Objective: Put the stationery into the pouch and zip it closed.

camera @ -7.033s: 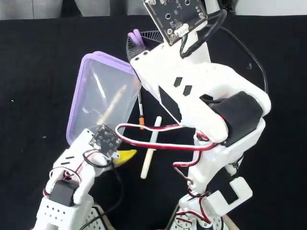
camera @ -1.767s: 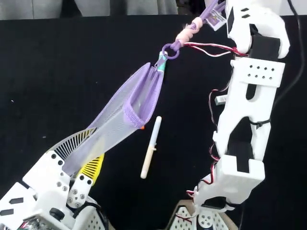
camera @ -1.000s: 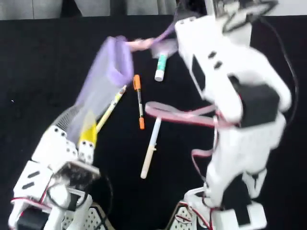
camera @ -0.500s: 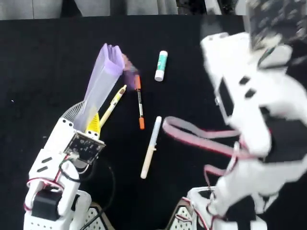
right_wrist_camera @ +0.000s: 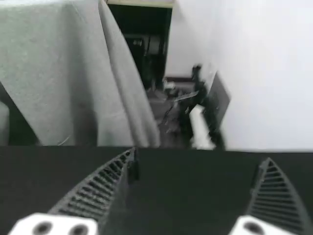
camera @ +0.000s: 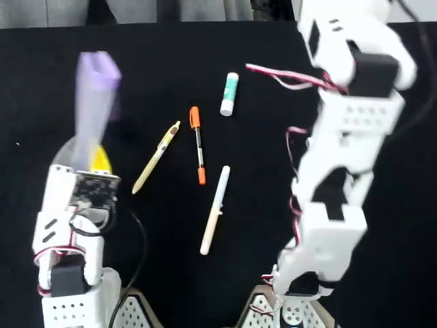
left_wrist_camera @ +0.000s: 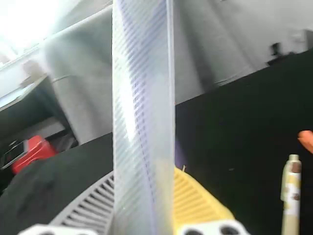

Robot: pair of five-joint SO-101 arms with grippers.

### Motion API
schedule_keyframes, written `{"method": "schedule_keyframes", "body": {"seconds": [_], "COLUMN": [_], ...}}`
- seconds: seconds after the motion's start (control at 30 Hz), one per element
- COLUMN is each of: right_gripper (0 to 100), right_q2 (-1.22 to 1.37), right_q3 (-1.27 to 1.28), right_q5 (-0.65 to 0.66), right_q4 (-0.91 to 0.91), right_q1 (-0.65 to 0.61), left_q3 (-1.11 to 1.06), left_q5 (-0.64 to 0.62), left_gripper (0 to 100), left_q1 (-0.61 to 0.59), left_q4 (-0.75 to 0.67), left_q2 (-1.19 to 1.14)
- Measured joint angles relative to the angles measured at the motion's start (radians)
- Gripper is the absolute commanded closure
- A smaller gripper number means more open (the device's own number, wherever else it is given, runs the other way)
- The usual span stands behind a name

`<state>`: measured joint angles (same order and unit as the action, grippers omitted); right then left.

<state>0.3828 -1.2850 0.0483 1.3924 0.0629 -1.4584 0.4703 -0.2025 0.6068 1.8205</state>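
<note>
Status: 0 packed, zip not done; left hand clamped on pouch (purple, translucent mesh, flat, held upright), all 4 stationery pcs loose on black counter off to pouch's side. Items, nearest pouch first: yellow pen, orange pen, green-white capped stick, white pen – slim rigid cylinders. Right hand apart, empty, well away from pouch.

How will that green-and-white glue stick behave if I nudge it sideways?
Probably rolls: the glue stick looks like a round tube lying on its side on the flat table. Likely stiff, and light given how short it is. Its smooth shell might slip when pinched.
</note>
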Motion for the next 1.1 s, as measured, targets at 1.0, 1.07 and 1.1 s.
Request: {"method": "schedule_keyframes", "body": {"seconds": [1.0, 1.07, 1.1], "right_gripper": [76.2, 76.2, 76.2], "right_q2": [0.374, 0.439, 0.476], "right_q3": [-0.08, -0.08, -0.08], "right_q5": [-0.365, -0.348, -0.344], "right_q4": [0.33, 0.33, 0.322], "right_q1": [-0.379, -0.414, -0.422], "left_q3": [0.0, 0.0, 0.0], "left_q5": [-0.006, -0.021, -0.035], "left_gripper": [97, 97, 97], "left_q1": [-0.129, -0.129, -0.129], "left_q4": [-0.002, -0.002, -0.002], "left_q2": [0.0, 0.0, 0.0]}}
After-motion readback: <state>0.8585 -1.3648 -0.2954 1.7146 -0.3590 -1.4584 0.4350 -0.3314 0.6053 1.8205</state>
